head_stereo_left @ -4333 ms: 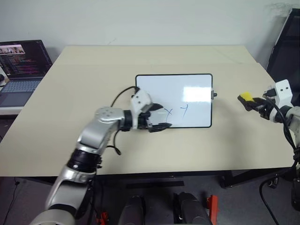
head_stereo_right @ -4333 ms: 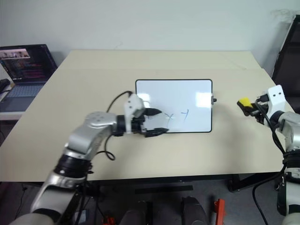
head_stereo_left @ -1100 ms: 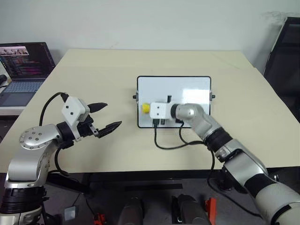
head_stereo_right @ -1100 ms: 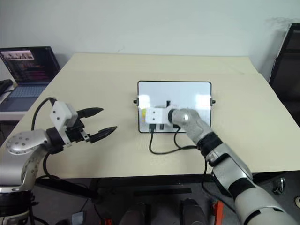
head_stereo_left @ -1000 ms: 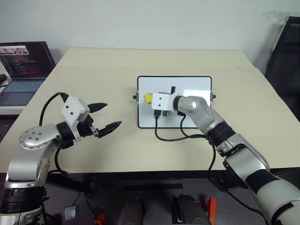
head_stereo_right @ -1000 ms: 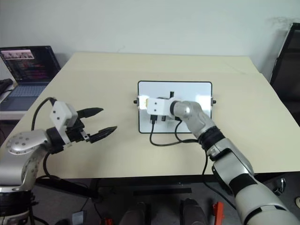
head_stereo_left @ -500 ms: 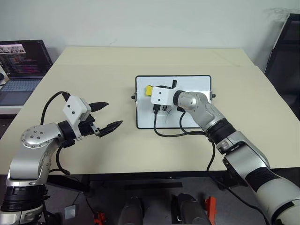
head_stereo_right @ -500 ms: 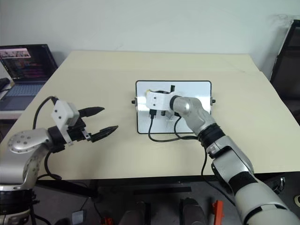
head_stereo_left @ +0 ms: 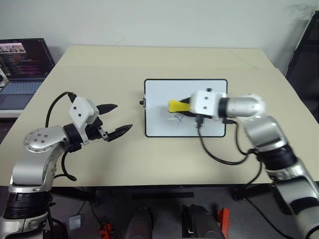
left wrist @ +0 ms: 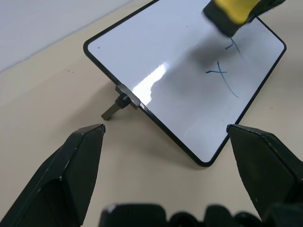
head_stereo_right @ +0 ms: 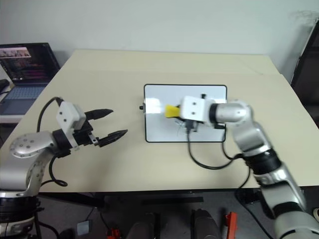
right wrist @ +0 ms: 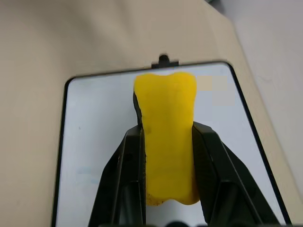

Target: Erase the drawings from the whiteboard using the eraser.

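Observation:
The whiteboard [head_stereo_left: 159, 92] stands tilted at the table's middle. The drawings [left wrist: 222, 73], thin blue strokes, sit on its near half and also show as faint drawings [head_stereo_left: 177, 119] from the head. My right gripper [head_stereo_left: 184, 106] is shut on the yellow eraser [head_stereo_left: 175, 105], which points toward the board's left side. The eraser [left wrist: 234, 12] hangs a little over the marks and casts a shadow on the board. In the right wrist view both fingers clamp the eraser [right wrist: 168, 142]. My left gripper [head_stereo_left: 123, 116] stands open left of the board, nothing between its fingers.
An open laptop [head_stereo_left: 20, 64] stands at the far left beside the beige table [head_stereo_left: 99, 64]. A black cable [head_stereo_left: 219, 158] from my right wrist loops over the table in front of the board. A dark object [head_stereo_left: 306, 55] stands past the right edge.
My right gripper has carried the eraser from the board's upper left toward its middle, and the arm has swung out to the right. The blue marks still show. The left gripper has kept still.

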Tool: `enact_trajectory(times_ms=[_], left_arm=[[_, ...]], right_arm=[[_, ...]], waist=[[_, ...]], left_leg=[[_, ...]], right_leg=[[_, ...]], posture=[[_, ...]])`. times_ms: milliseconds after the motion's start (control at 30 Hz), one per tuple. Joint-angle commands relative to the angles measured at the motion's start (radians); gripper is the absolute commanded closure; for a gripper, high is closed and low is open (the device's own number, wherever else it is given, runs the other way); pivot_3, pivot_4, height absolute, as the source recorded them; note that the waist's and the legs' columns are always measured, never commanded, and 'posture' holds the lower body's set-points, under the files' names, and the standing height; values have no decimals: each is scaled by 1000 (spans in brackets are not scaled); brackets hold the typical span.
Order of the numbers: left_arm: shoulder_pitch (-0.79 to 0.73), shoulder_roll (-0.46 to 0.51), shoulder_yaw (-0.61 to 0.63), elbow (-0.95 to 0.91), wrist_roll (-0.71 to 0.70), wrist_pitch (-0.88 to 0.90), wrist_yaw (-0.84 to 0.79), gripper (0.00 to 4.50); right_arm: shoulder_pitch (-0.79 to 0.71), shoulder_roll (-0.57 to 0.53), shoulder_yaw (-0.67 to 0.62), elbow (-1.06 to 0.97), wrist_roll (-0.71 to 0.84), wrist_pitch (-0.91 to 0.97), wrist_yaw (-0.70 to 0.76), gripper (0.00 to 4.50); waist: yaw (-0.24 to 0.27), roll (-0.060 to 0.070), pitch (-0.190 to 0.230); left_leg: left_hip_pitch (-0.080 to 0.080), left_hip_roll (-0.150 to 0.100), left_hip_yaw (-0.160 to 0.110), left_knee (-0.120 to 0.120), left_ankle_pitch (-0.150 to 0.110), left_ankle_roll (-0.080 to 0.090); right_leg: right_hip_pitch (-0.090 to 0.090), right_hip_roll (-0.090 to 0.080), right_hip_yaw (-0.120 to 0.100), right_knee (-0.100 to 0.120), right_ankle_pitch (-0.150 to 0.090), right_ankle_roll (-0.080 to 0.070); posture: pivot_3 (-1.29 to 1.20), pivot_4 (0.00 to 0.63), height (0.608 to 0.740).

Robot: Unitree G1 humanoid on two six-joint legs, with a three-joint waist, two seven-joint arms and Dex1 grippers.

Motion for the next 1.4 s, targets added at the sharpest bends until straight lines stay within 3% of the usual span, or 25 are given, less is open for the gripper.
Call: enact_trajectory(times_ms=[33, 267, 533, 867, 1400], left_arm=[[-31, 21, -3, -13, -5, -2, -16, 0], [-64, 27, -32, 2, 1, 6, -42, 0], [-46, 33, -24, 0, -5, 16, -44, 0], [-49, 37, -30, 1, 3, 19, -52, 0], [-48, 41, -34, -19, 7, 24, -52, 0]], right_arm=[[44, -106, -72, -32, 24, 23, 44, 3506], [127, -281, -159, 68, 38, -79, 58, 3506], [156, -390, -285, 55, 174, -58, 137, 3506], [214, -439, -305, 21, 203, -55, 151, 3506], [187, -431, -283, 46, 189, -63, 145, 3506]], waist=[[1, 0, 0], [-5, 0, 0], [-6, 0, 1], [-3, 0, 1], [-3, 0, 1]], left_leg=[[0, 0, 0, 0, 0, 0], [1, 1, 3, 0, 0, 0], [1, 1, 3, 0, 0, 0], [2, 1, 3, 0, 0, 0], [2, 1, 3, 0, 0, 0]], right_leg=[[0, 0, 0, 0, 0, 0], [0, 1, 1, 0, -1, -1], [0, 1, 2, 0, -1, -1], [1, 1, 2, 0, -1, -1], [1, 1, 2, 1, -1, -1]], posture=[[0, 150, 740], [0, 150, 740], [0, 150, 740], [0, 150, 740], [0, 150, 740]])
